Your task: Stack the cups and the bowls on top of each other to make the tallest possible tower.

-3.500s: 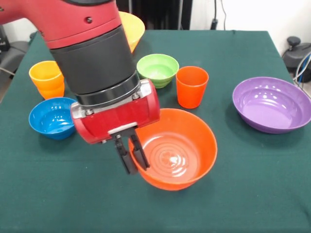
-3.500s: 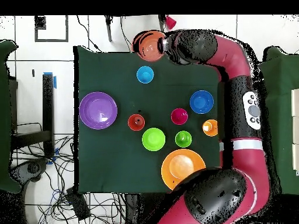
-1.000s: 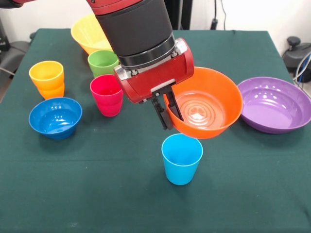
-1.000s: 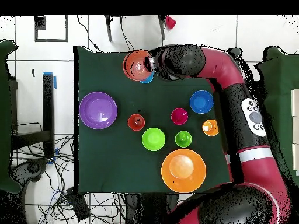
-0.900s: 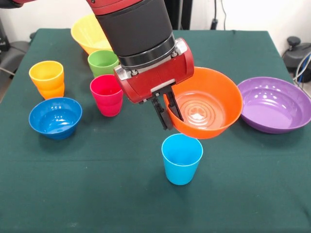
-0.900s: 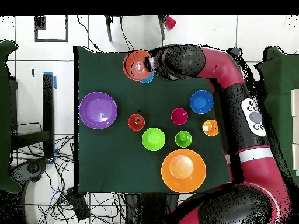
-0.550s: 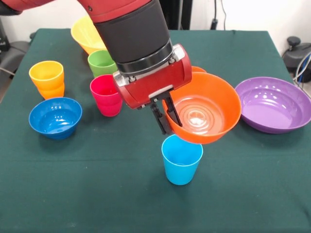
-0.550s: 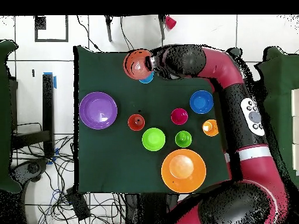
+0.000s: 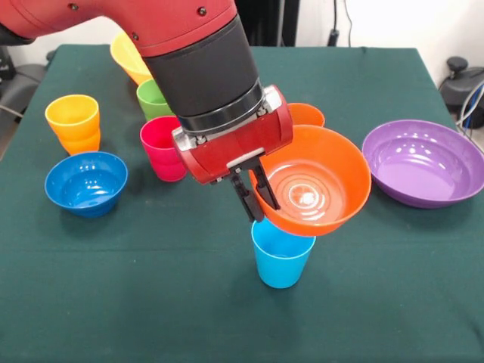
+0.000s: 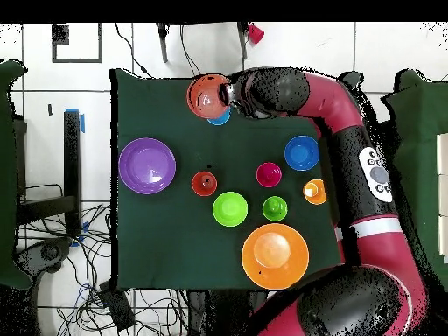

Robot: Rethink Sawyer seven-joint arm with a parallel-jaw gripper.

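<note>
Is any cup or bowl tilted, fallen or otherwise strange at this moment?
Only the orange bowl: the end effector pinches its rim, and it hangs tilted over the light blue cup, not level. The rest stand upright.

Open green cloth [image 9: 136,302] runs across the bottom of the front view, offering free passage. In the centre, the orange bowl [image 9: 314,189] sits directly over the light blue cup [image 9: 281,257], blocking its mouth. The magenta cup [image 9: 162,147] and blue bowl [image 9: 85,181] crowd the left; the purple bowl [image 9: 423,162] fills the right.
</note>
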